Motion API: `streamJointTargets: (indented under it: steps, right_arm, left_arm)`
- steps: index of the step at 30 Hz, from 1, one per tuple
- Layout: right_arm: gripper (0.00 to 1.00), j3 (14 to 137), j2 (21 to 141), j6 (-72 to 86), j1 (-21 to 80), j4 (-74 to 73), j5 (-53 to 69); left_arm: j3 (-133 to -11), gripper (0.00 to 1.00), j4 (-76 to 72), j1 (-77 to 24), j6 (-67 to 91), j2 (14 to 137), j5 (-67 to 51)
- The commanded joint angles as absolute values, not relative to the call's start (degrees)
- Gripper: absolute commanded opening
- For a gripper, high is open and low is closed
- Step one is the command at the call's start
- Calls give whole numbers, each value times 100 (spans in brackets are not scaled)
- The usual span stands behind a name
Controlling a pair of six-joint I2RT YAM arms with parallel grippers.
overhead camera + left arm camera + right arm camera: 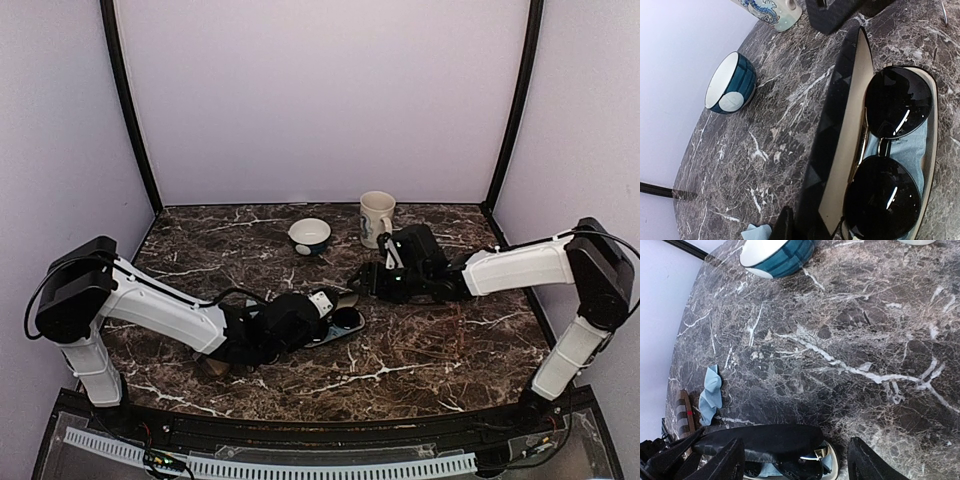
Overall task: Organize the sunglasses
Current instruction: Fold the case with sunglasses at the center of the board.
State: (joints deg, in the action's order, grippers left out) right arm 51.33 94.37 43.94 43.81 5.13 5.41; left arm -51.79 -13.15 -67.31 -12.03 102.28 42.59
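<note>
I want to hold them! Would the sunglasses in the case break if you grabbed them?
The sunglasses look light; their thin wire frame could bend. The shiny lenses seem slippery and may scratch. On that soft cloth they might slide.

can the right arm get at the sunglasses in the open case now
Probably yes: the right gripper hangs open right by the open black checkered case, with the dark wire-framed sunglasses lying uncovered inside.

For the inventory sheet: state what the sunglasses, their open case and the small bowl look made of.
Sunglasses: dark glossy lenses, glass or plastic, with sharp highlights; thin frame, probably metal.
Case: black faceted shell, likely faux leather, matte; smooth beige lining.
Bowl: glazed ceramic by its look, teal outside, white inside, slight sheen.
</note>
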Motion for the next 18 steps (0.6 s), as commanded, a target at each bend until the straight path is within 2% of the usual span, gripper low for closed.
streamJointTargets:
  steps: [1, 11, 18]
  right_arm:
    - [70, 5385, 9766, 4359, 4359, 642, 781]
    - [57, 5251, 10045, 4592, 4365, 1044, 1118]
    - [52, 4877, 9951, 4735, 4439, 1368, 1161]
  left_arm:
    - [-4996, 0, -1915, -6849, -1490, 10118, 4623]
    - [-4826, 0, -2292, -6938, -1613, 10242, 4775]
    - [-4801, 0, -2347, -7023, -1560, 10402, 4860]
